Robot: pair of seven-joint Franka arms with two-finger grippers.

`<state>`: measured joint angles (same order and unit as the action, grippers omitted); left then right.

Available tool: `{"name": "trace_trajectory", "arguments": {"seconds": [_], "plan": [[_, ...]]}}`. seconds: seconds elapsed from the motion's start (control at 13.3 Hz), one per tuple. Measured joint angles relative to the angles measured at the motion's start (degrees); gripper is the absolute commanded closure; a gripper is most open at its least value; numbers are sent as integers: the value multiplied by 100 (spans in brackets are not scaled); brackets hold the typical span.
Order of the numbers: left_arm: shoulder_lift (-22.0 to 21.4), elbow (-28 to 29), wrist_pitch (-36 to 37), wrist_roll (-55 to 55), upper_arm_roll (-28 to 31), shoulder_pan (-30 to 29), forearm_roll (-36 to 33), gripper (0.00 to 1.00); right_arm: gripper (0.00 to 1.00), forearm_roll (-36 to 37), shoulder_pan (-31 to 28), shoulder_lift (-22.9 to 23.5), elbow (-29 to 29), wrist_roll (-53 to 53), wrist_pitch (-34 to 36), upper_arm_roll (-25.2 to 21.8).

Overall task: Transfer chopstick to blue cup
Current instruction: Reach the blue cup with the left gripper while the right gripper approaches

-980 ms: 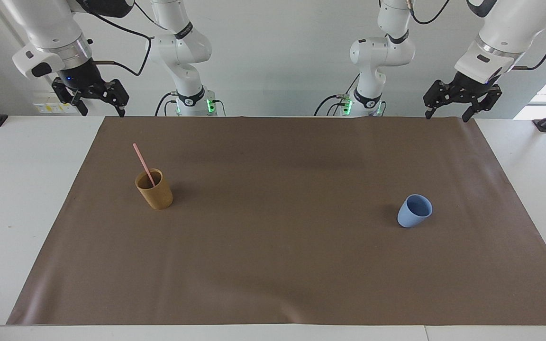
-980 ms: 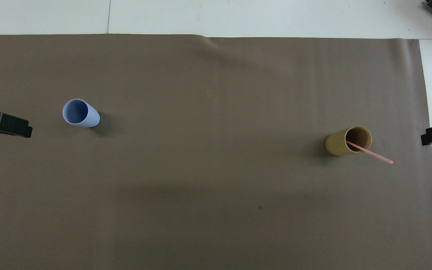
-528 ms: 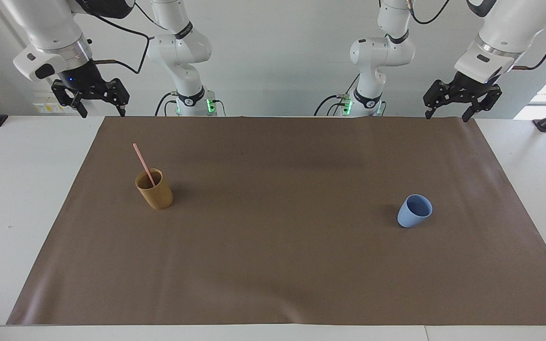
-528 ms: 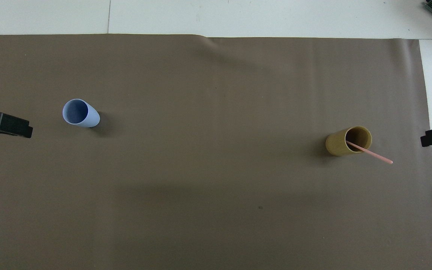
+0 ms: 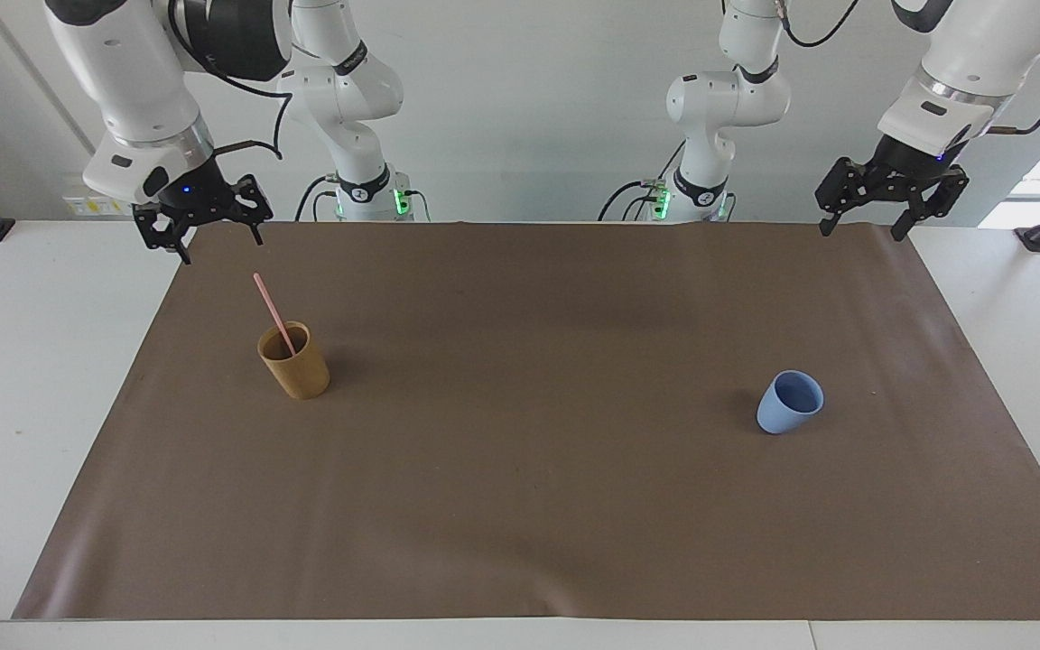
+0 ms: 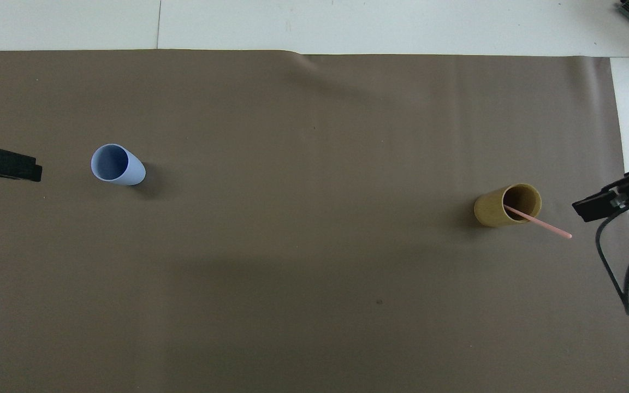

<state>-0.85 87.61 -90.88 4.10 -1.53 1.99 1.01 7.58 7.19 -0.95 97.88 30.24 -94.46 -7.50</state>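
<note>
A pale-pink chopstick (image 5: 273, 309) (image 6: 545, 224) leans in a tan cup (image 5: 296, 368) (image 6: 493, 210) that stands on the brown mat toward the right arm's end. The small blue cup (image 5: 789, 403) (image 6: 117, 165) stands upright and empty toward the left arm's end. My right gripper (image 5: 222, 246) (image 6: 593, 207) hangs open over the mat's corner at its own end, apart from the chopstick's top. Over the mat's edge at the other end, my left gripper (image 5: 861, 231) (image 6: 14, 170) waits open, holding nothing.
The brown mat (image 5: 520, 506) covers most of the white table (image 5: 32, 379). A black cable (image 6: 615, 273) trails from the right arm's wrist.
The right arm has swung down and in toward the tan cup and chopstick. The left gripper has shifted only slightly. Both cups and the chopstick stayed put.
</note>
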Motion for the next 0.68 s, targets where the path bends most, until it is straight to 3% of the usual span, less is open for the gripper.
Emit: {"name": "trace_trajectory", "arguments": {"seconds": [0.38, 0.68], "plan": [[362, 690, -1210, 4, 35, -42, 6, 0, 0, 586, 479, 750, 217, 241, -89, 21], [549, 1334, -2005, 4, 46, -189, 9, 0, 0, 797, 318, 816, 559, 530, -148, -24]]}}
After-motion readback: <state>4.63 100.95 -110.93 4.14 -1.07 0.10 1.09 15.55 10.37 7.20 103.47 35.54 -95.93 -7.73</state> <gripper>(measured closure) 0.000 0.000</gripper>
